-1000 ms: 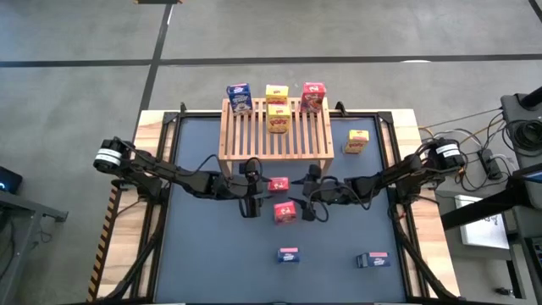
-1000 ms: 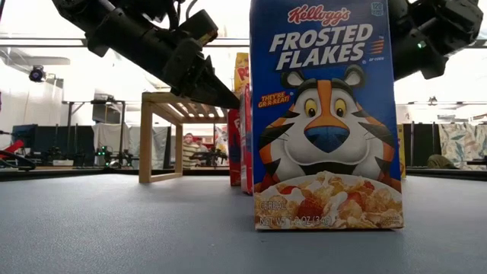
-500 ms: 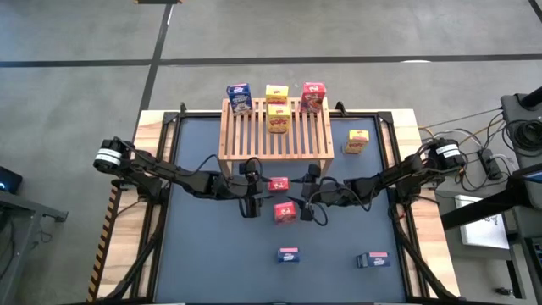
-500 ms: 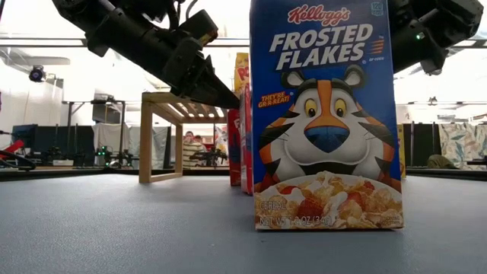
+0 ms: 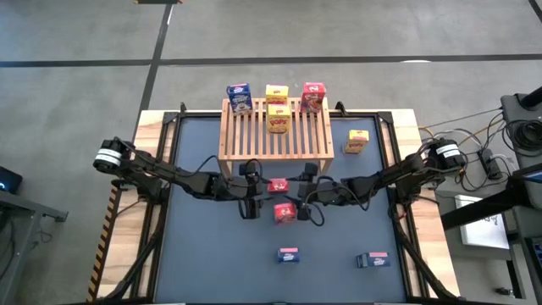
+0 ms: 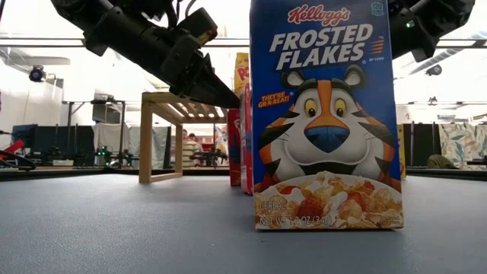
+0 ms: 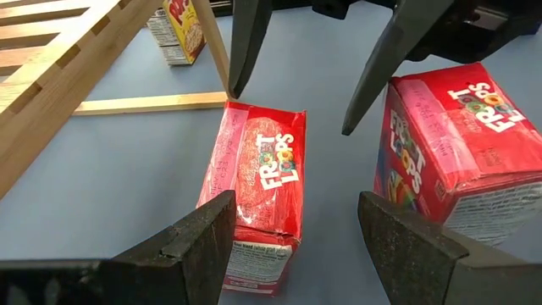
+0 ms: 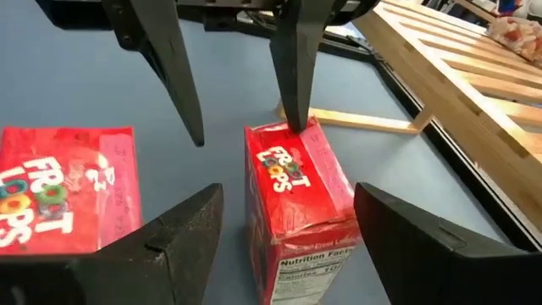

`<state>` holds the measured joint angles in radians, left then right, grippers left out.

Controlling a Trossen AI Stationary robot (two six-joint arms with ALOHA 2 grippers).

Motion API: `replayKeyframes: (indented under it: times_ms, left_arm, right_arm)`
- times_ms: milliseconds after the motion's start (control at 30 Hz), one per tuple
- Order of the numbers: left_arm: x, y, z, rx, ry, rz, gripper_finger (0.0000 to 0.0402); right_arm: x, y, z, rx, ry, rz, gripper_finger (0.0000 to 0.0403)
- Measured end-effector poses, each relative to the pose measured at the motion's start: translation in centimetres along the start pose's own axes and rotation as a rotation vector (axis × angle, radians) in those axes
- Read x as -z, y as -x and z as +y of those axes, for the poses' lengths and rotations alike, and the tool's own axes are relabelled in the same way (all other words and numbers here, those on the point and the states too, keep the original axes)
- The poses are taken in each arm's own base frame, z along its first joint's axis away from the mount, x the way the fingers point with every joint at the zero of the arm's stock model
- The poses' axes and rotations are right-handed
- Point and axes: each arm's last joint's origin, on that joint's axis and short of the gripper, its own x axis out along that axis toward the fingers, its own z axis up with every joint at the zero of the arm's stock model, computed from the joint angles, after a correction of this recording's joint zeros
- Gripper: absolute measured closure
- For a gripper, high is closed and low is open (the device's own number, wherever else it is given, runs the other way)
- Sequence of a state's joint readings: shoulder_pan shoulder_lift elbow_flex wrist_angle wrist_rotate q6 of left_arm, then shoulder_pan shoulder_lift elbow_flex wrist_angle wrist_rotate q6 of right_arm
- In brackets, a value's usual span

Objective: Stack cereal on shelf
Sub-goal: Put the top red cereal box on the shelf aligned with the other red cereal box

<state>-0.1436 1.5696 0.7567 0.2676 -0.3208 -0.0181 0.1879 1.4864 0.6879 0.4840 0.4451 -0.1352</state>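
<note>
Blue tabletop point(image 5: 203, 254) | shelf point(image 5: 275, 131) behind | both pincers spread around red boxes point(image 5: 278, 185)

Both dark arms reach in from the table's outer edges toward the middle of the high view, wrists low and nearly level. The left gripper point(image 5: 257, 193) sits just left of centre, its two fingers point(image 7: 195, 246) spread apart and empty. The right gripper point(image 5: 303, 193) faces it from just right of centre, fingers point(image 8: 182, 229) likewise parted, gripping nothing.
</note>
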Motion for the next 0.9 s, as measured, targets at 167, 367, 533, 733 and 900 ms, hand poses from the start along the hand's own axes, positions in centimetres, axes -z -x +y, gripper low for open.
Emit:
replayKeyframes:
  times_ms: [167,367,533,733,900]
  left_arm:
    - [0.0,0.0,0.0,0.0,0.0,0.0,0.0171]
    - [0.0,0.0,0.0,0.017,0.001,-0.002,0.0171]
    - [0.0,0.0,0.0,0.018,0.001,-0.001,0.0171]
    - [0.0,0.0,0.0,0.018,0.001,-0.001,0.0171]
    - [0.0,0.0,0.0,0.017,0.001,-0.001,0.0171]
  right_arm:
    - [-0.1,-0.1,-0.1,0.003,0.007,0.003,0.0107]
    - [0.2,-0.4,-0.7,0.02,-0.013,0.026,0.0066]
    - [0.3,-0.5,-0.9,-0.008,-0.009,0.03,0.0059]
    - [0.4,-0.7,-1.3,-0.037,-0.023,0.035,0.0074]
    - [0.6,-0.9,-1.8,-0.025,-0.022,0.051,0.0076]
